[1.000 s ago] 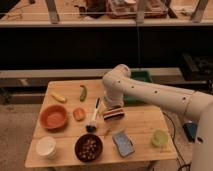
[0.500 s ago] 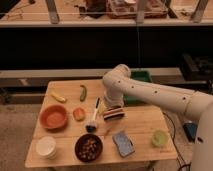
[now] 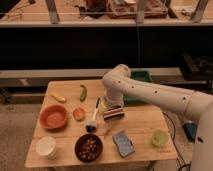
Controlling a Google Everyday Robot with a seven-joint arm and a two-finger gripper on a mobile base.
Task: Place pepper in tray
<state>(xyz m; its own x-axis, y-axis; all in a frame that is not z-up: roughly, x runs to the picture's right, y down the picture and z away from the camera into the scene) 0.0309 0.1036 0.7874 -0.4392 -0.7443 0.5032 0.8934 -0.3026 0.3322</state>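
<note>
smooth white rounded arm (image 3: pixel 160 97) with small dark dots, ending in a pale claw (image 3: pixel 111 115) (over the table (image 3: pixel 145 126)).

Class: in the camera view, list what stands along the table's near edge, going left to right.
Left to right: white cup → dark bowl → blue packet → pale green cup. The gripper hangs farther back, over the middle of the table.
</note>
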